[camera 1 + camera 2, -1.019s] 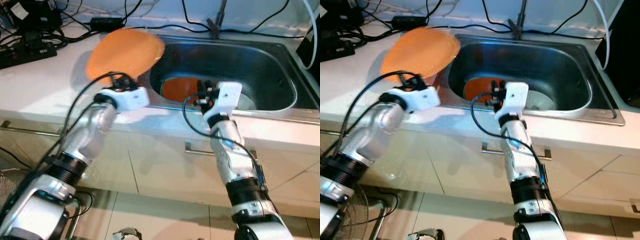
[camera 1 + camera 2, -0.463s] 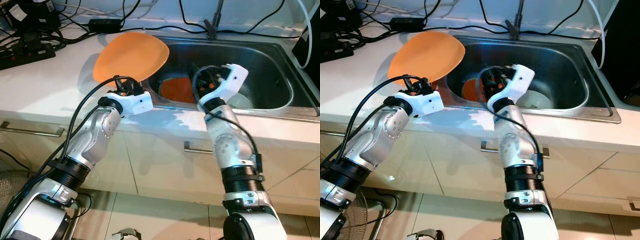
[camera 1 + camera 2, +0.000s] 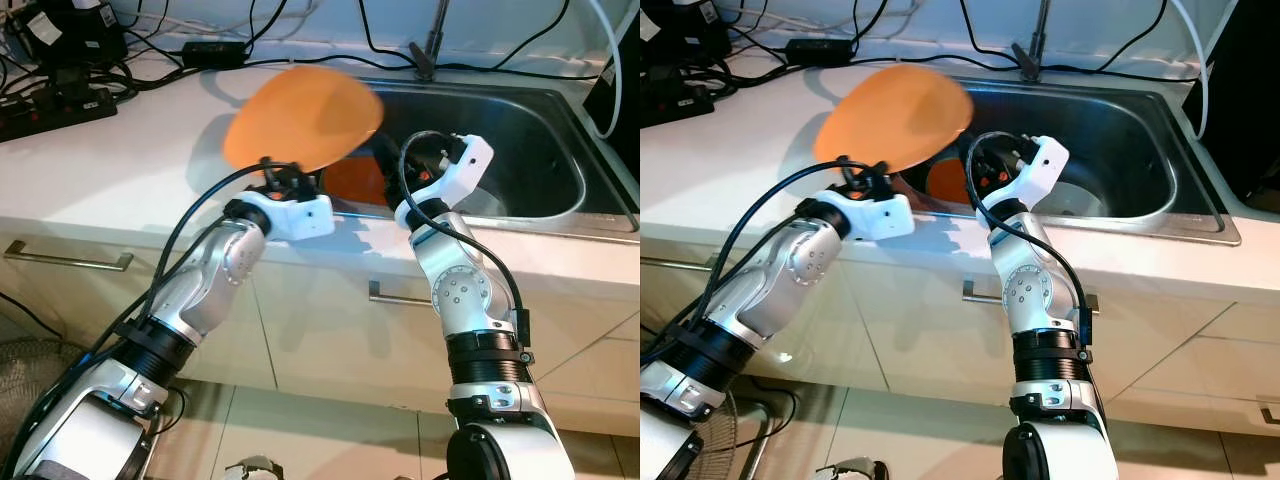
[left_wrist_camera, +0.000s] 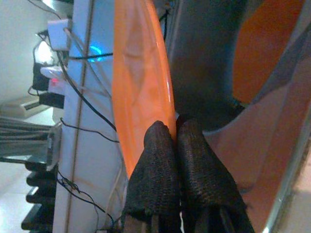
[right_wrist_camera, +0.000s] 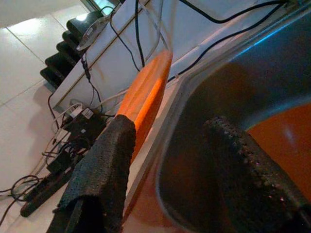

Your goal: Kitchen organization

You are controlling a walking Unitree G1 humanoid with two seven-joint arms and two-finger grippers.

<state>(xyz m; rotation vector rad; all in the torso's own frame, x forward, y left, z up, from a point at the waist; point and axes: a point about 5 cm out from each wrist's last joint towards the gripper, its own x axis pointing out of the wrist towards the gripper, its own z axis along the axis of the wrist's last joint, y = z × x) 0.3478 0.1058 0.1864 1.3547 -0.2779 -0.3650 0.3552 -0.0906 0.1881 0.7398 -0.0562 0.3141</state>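
Clenched on the rim of the orange plate (image 3: 302, 118), our left gripper (image 4: 177, 141) pinches it between both black fingers (image 4: 158, 170), and the plate is lifted clear of the white countertop (image 3: 120, 160), tilted, hanging over the left edge of the steel sink (image 3: 520, 130). In the left wrist view we see the plate edge-on, a thin orange blade rising from the fingertips.

Our right gripper (image 5: 170, 141) reaches just over the front rim of the sink, close beside the held plate, with its two fingers spread wide and nothing between them. Down in the basin, beyond those fingers, lies a second orange plate (image 3: 352, 180); a pale round shape (image 3: 1080, 200) sits next to it on the sink floor, possibly another dish, though the arm hides too much of it for us to be sure.

At the back of the sink stands the faucet (image 3: 432, 40). Black cables (image 3: 250, 15) trail along the counter's far edge, and a black power strip (image 3: 55, 105) lies at its left. Cabinet fronts with metal handles (image 3: 65, 258) run below the counter.
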